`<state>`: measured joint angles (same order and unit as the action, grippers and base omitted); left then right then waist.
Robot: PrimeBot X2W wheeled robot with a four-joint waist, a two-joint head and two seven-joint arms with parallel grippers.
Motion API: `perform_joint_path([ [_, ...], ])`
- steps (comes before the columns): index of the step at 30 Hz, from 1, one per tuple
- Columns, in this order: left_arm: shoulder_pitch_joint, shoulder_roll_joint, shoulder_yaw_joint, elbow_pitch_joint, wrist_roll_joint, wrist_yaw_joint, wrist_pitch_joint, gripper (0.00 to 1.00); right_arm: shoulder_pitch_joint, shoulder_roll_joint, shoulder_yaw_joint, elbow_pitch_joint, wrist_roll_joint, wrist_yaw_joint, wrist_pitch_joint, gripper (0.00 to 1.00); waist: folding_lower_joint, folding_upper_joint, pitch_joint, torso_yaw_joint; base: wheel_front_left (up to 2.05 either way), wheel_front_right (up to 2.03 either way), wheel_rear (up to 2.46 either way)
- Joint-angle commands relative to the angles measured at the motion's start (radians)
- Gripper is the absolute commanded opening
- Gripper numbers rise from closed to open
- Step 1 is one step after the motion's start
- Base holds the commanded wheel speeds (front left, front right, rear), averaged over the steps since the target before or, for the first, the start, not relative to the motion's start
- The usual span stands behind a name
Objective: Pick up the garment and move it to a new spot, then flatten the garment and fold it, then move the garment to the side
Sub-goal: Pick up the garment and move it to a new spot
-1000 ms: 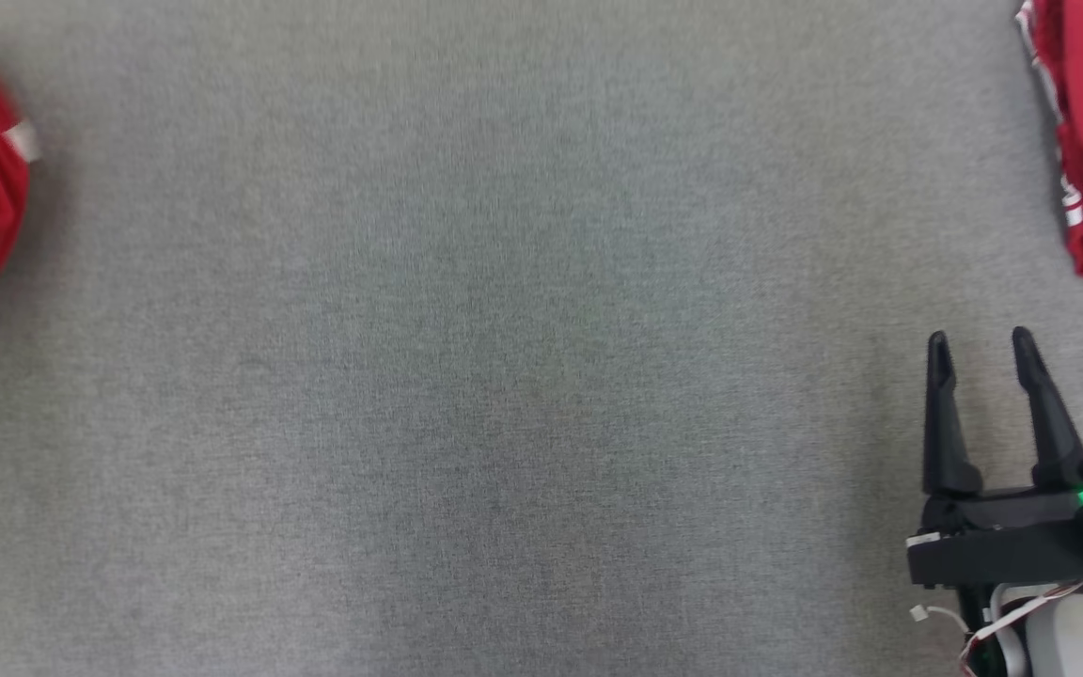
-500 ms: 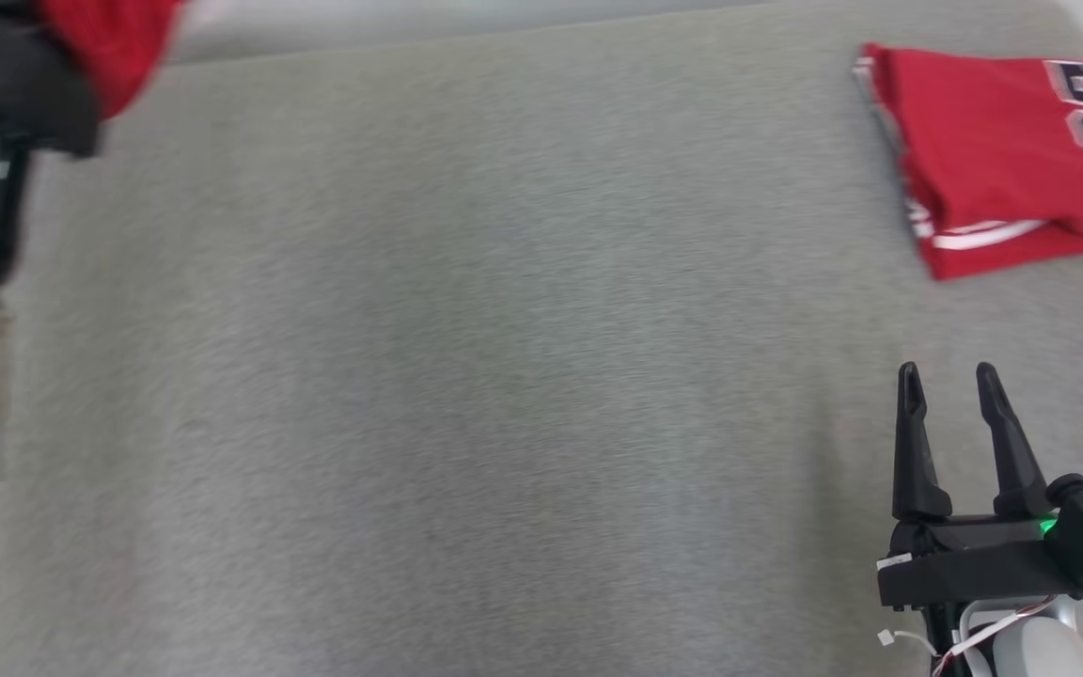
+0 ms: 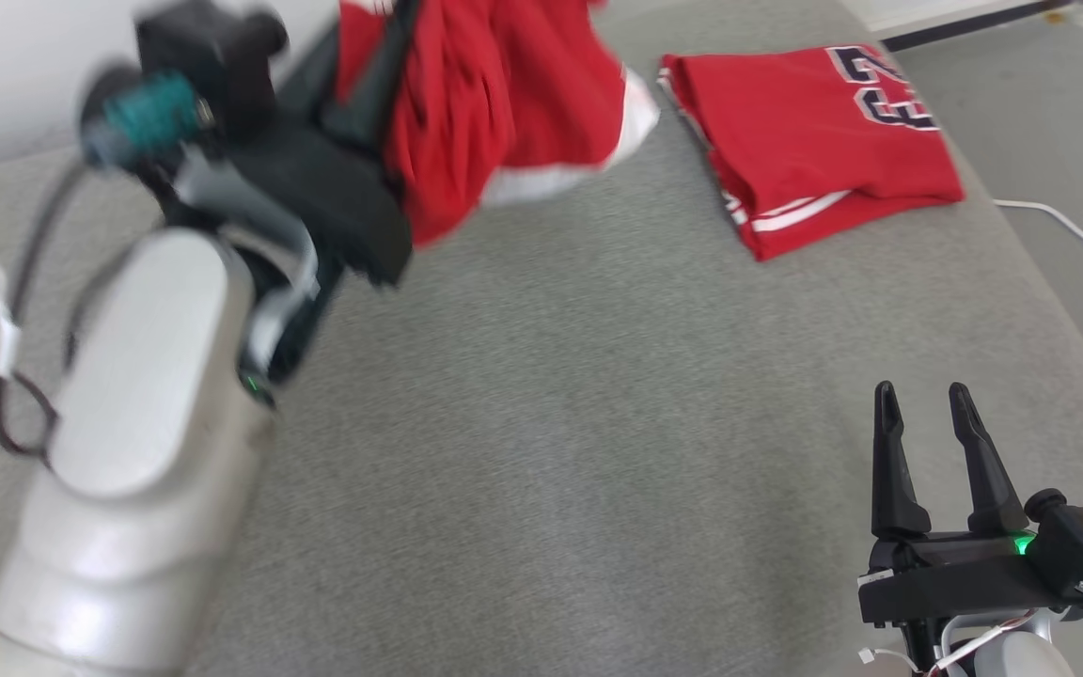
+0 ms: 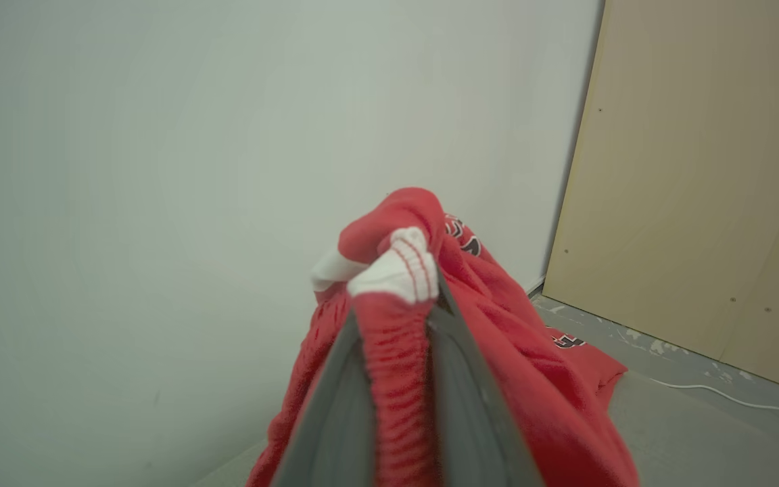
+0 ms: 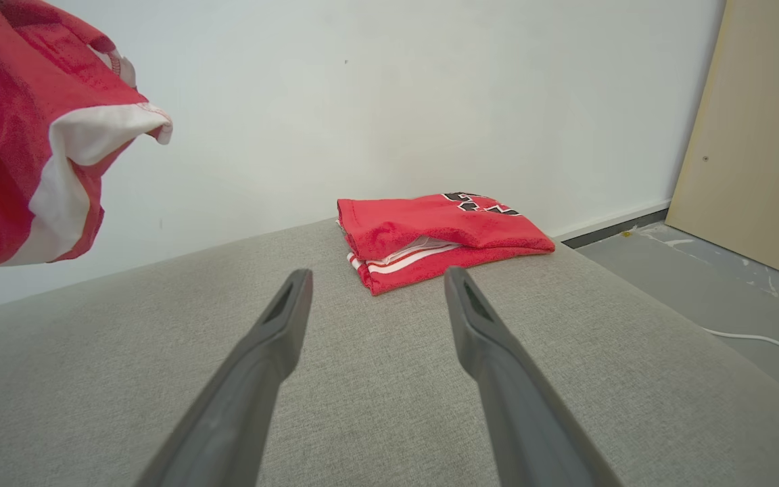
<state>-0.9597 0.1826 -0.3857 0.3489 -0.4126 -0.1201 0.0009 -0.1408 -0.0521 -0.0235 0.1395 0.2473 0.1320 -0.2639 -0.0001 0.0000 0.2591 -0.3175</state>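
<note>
Left gripper (image 3: 391,47), head view: we see its dark fingers clamped on a bunched red garment (image 3: 504,103) with white trim, at the top of the frame, left of centre. The pale forearm and black wrist below it are blurred. To the right of the garment, and apart from it, a folded jersey (image 3: 814,132) lies flat near the far right corner of the grey cushion (image 3: 551,423) — also red, with white stripes and dark lettering. The right gripper (image 3: 922,400) sits at the lower right, its fingers spread and holding nothing. A white cable (image 3: 1068,230) runs over the floor beyond the cushion's right edge.

Left wrist view: the left gripper (image 4: 396,318) pinches a ribbed red band of the garment (image 4: 518,352) between its two fingers (image 4: 335,406). A white cuff sits just past the fingertips, and the rest of the cloth spills to the right and below. Behind are a pale wall (image 4: 159,135) and a tan panel (image 4: 700,169).

Right wrist view: the right gripper (image 5: 377,274) points across the cushion (image 5: 92,379) with its jaws apart and empty. The garment (image 5: 11,135) hangs in the air at the upper left, above the cushion and not touching it. The folded jersey (image 5: 443,230) rests at the cushion's far edge — straight beyond the fingertips and near the wall.
</note>
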Motion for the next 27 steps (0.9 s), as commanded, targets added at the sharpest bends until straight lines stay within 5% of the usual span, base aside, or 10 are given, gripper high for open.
perform_joint_path([
  [1, 0.05, -0.005, -0.003, 0.005, -0.007, 0.008, -0.017, 0.0, 0.012, 0.002, 0.0, -0.003, 0.01, -0.003, 0.0, 1.0, 0.0001, 0.0, -0.007, -0.028, 0.0, 0.0, 0.0],
  [14, 0.401, -0.039, -0.07, 0.129, -0.03, 0.031, -0.128, 0.0, 0.009, 0.002, 0.01, 0.006, -0.005, -0.003, 0.0, 1.0, 0.0001, 0.0, -0.016, 0.027, 0.0, 0.0, 0.0],
  [15, 0.418, -0.041, -0.084, 0.138, -0.022, 0.027, -0.135, 0.09, 0.011, 0.002, 0.01, 0.007, -0.007, -0.003, 0.0, 1.0, 0.0001, 0.0, -0.021, 0.037, 0.0, 0.0, 0.0],
  [16, 0.429, -0.046, -0.089, 0.142, -0.024, 0.026, -0.146, 0.64, 0.013, 0.002, 0.012, 0.008, -0.012, -0.003, 0.0, 1.0, 0.0001, 0.0, -0.026, 0.045, 0.0, 0.0, 0.0],
  [17, 0.438, -0.051, -0.094, 0.146, -0.024, 0.027, -0.157, 1.0, 0.016, 0.002, 0.013, 0.01, -0.015, -0.003, 0.0, 1.0, 0.0001, 0.0, -0.032, 0.055, 0.0, 0.0, 0.0],
  [27, 0.5, -0.029, -0.043, 0.073, -0.014, 0.051, -0.259, 1.0, 0.048, 0.001, 0.022, 0.008, -0.043, -0.003, 0.0, 1.0, 0.0001, 0.0, -0.121, 0.145, 0.0, 0.0, 0.0],
])
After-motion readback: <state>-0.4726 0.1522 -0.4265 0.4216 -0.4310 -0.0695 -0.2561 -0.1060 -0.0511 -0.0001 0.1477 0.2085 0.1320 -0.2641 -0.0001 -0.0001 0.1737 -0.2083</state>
